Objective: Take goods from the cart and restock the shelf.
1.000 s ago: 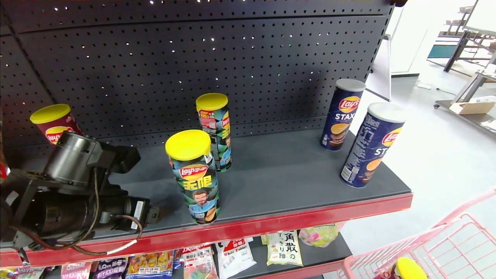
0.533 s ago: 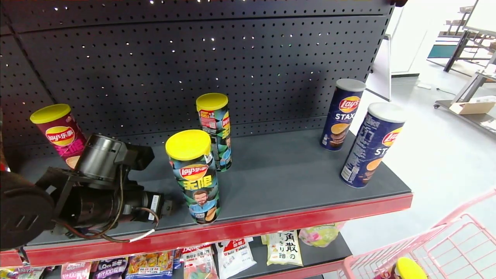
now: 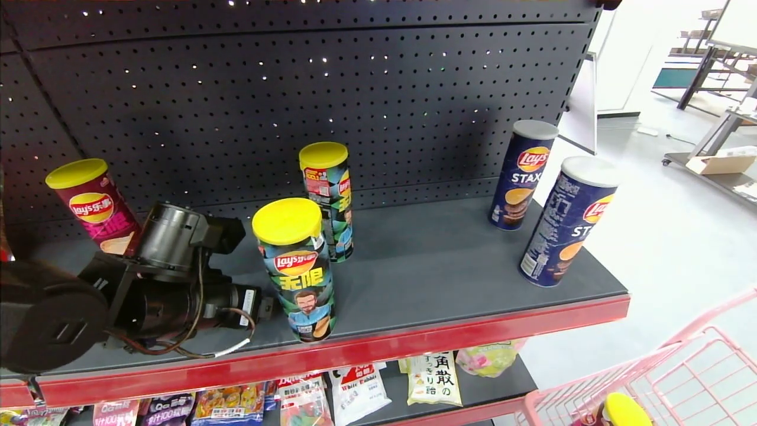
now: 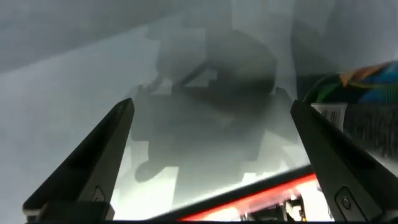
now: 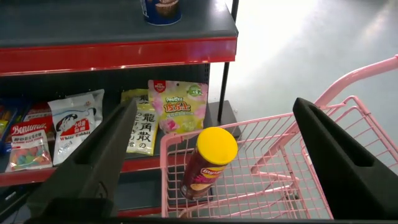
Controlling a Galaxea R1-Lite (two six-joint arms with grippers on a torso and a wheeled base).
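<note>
Five chip cans stand on the shelf (image 3: 426,266) in the head view, on a dark grey board with a red front edge and a black pegboard (image 3: 295,89) behind. A magenta can (image 3: 94,201) is at the far left. Two green cans with yellow lids are near the middle, the front green can (image 3: 298,266) close to the edge and the rear green can (image 3: 328,198) just behind it. Two blue cans (image 3: 568,222) with grey lids stand at the right end. The left arm (image 3: 148,278) lies low over the board between the magenta can and the front green can, hiding the magenta can's foot. Snack bags (image 3: 355,390) fill the shelf below. Pale floor and distant tables lie to the right. The pink cart (image 3: 680,378) is cut off at the lower right corner, and the cart can (image 3: 624,410) in it shows little more than its yellow lid.

Seen from the left wrist, the left gripper (image 4: 211,104) has its fingers spread wide with nothing between them, over the blurred grey board. The front green can (image 4: 360,106) is beside one finger, though contact is hard to judge.

Seen from the right wrist, the right gripper (image 5: 214,102) is likewise spread and empty above the cart (image 5: 280,186). The cart can (image 5: 208,165), dark red with a yellow lid, leans slightly inside the basket. The snack bags (image 5: 74,124) sit beyond it.
</note>
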